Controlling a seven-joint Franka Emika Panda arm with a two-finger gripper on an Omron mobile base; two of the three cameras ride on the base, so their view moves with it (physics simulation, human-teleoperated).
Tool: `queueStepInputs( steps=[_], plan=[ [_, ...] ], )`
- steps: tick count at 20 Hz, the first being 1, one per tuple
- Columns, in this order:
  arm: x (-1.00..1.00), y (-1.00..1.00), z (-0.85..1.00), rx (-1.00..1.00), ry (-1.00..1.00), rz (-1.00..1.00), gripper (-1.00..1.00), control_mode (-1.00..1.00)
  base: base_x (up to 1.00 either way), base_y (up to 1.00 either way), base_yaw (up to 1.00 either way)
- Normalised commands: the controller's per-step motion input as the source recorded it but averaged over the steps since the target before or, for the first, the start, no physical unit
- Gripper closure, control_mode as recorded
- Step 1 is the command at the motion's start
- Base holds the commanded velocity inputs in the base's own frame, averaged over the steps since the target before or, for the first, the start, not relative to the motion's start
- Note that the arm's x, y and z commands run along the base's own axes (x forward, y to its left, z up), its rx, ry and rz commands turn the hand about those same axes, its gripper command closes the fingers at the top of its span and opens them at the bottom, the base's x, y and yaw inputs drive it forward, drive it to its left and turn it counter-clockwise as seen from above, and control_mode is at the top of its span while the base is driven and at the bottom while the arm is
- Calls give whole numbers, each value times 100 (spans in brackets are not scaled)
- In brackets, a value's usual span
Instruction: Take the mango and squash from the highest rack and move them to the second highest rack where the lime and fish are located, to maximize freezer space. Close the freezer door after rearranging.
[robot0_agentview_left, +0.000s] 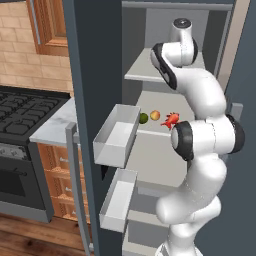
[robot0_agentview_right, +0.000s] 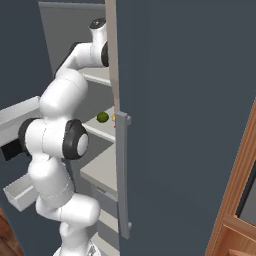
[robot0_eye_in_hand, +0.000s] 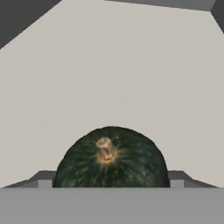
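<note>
Seemingly squash (robot0_eye_in_hand: 112, 158) between fingers (robot0_eye_in_hand: 177, 177), top shelf.

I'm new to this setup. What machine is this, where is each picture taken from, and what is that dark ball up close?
This is a white robot arm reaching into an open freezer. Two cameras sit behind it, left and right; the third rides on its hand. On the second highest shelf lie a lime, a mango and a fish. In the hand view, the dark ball is a squash, sitting between the two fingers of the end effector. Whether they already grip it cannot be told.
</note>
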Motion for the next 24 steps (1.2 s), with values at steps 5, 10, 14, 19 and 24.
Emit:
queueStepInputs(
  steps=[5,10,14,19,24],
  plan=[
    [-98,16,20,0,-4,0,100,-100,0,0,0],
    [-100,28,0,0,0,0,100,-100,0,0,0],
    [-97,41,-4,0,0,0,100,-100,0,0,0],
    [-66,37,-41,0,10,0,100,-100,0,0,0],
    [-16,19,-45,-6,31,0,100,-100,0,0,0]
  ],
)
